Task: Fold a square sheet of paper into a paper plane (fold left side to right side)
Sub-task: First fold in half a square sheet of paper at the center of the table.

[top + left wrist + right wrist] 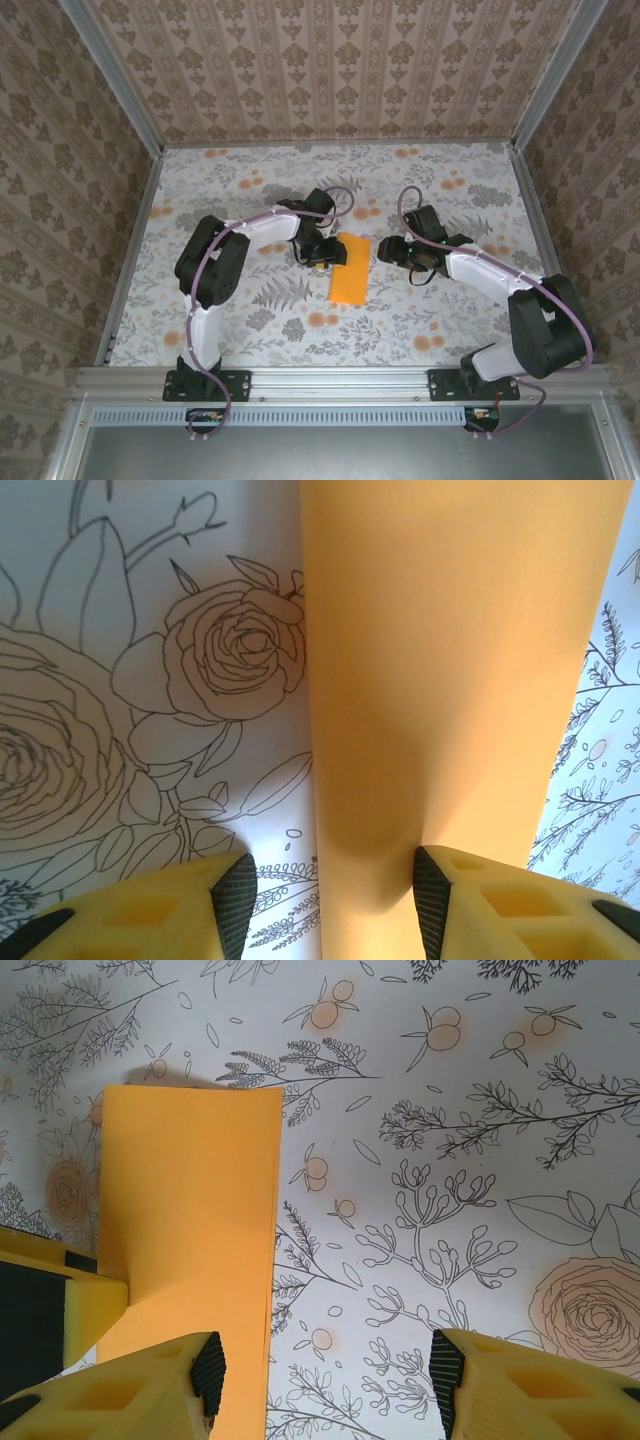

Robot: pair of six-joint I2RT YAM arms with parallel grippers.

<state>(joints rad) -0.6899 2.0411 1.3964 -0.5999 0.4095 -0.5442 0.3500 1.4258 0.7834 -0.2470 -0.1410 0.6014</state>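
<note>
Overlapping the orange paper (352, 272), the left hand (323, 256) hides its edge.

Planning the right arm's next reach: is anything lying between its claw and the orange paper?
Nothing visible does. The right claw hangs open beside the orange paper, one fingertip at the paper's edge, with a strip of the paper and bare flowered table between its fingers.

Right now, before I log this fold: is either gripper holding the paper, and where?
Nothing is held. The folded sheet of paper lies flat; left gripper and right gripper stand open over its edges.
</note>
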